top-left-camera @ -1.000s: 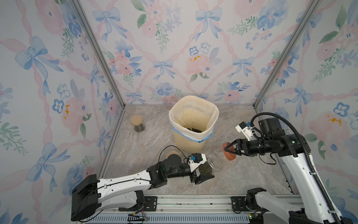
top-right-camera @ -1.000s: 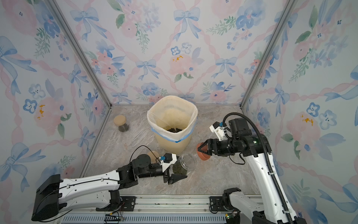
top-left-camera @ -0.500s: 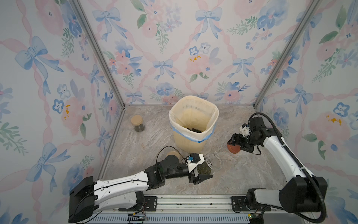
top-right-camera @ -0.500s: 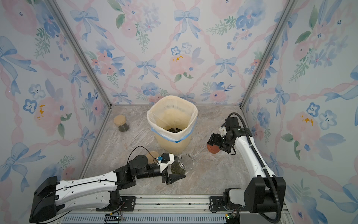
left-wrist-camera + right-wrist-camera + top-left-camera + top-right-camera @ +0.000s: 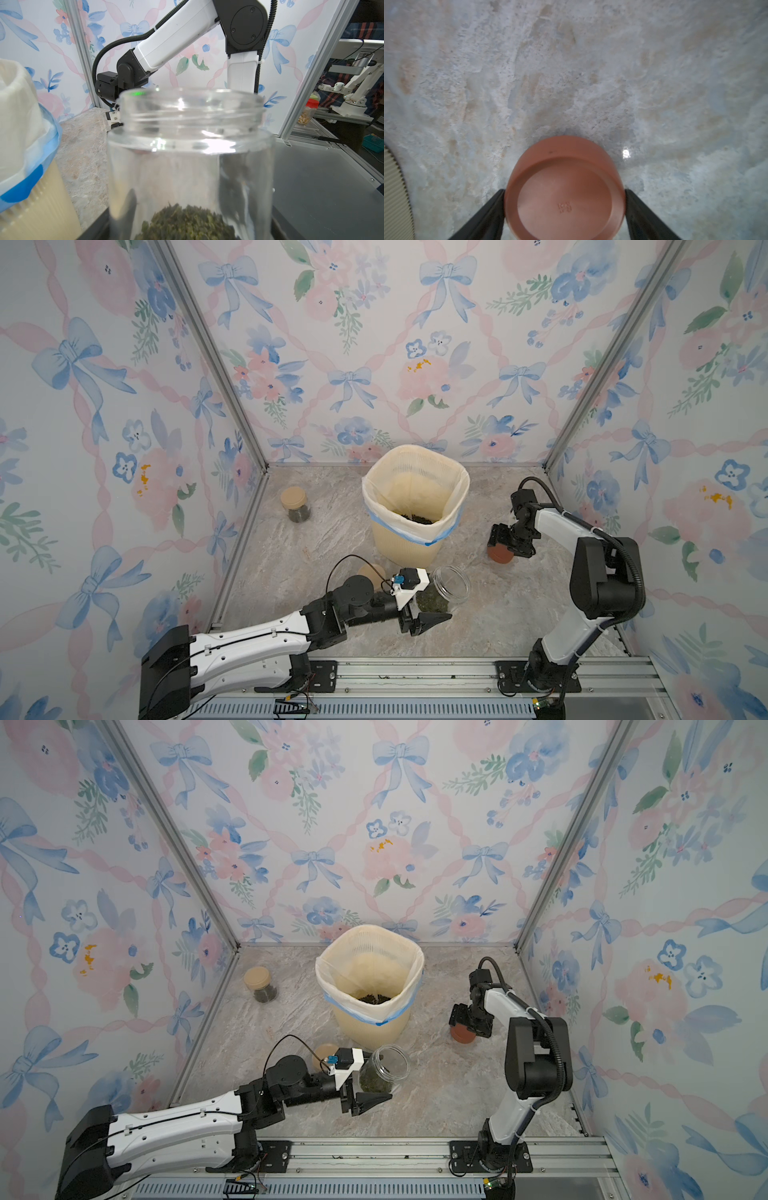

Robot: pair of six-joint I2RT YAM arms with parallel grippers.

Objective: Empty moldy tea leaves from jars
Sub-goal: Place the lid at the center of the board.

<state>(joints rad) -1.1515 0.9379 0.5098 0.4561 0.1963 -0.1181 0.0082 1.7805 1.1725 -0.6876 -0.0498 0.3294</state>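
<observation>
Though midair earlier, right pincer, clamped on reddish lid, now near tabletop; left pincer clamped on jar.

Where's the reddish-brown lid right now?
In both top views the reddish-brown lid is gripped by the right end effector, on the robot's right side, beside the cream bin.

The left arm reaches rightward, well above the table, and the left pincer, held level, is clamped on a jar. The right arm folds sharply at the elbow; the right pincer points down, fingers gripping a lid.
</observation>
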